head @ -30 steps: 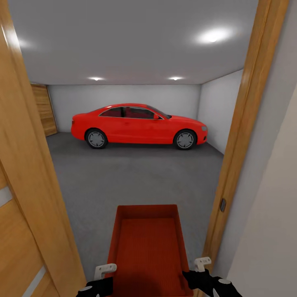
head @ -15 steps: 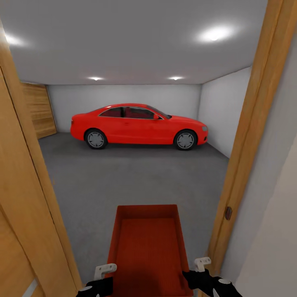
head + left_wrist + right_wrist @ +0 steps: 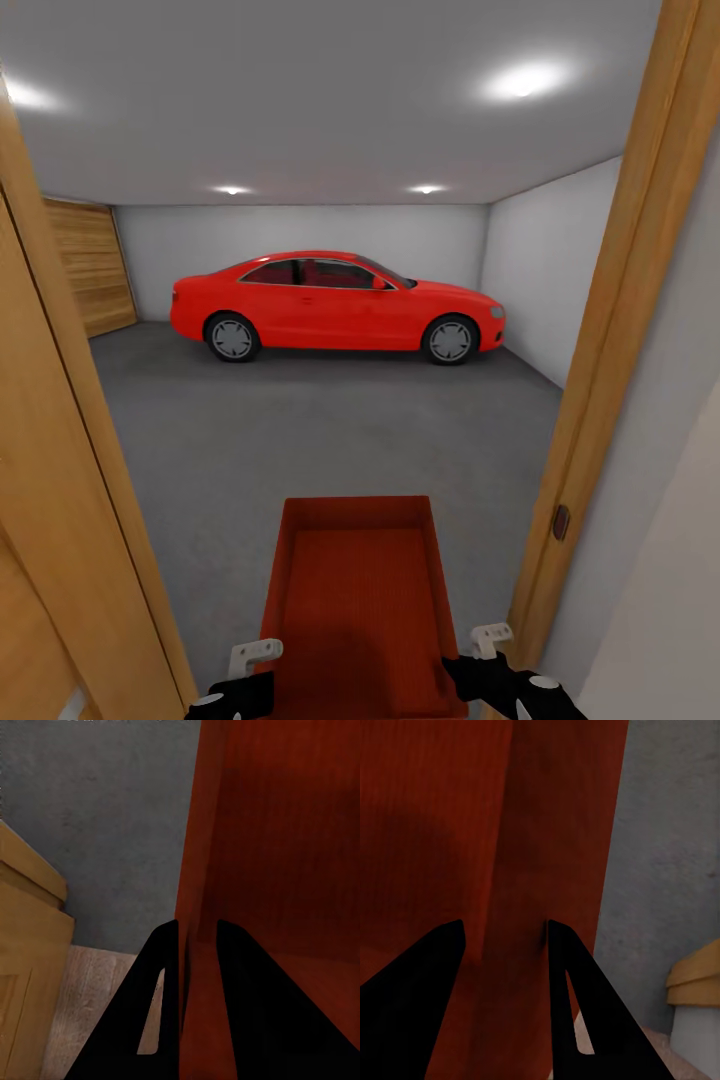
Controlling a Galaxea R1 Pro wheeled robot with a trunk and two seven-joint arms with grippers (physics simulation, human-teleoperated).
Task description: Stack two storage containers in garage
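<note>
Rolling forward, the head camera is passing further through the wooden door frame (image 3: 610,330), so more of the garage's slatted door (image 3: 92,265) and right wall is showing than a second ago. One orange-red storage container (image 3: 357,600) is hanging lengthwise ahead of the robot, above the threshold and the dark grey concrete floor (image 3: 320,430). Left pincer (image 3: 196,934) is clamping the container's left wall, right pincer (image 3: 504,934) its right wall. Ahead, a red car (image 3: 336,305) is standing.
</note>
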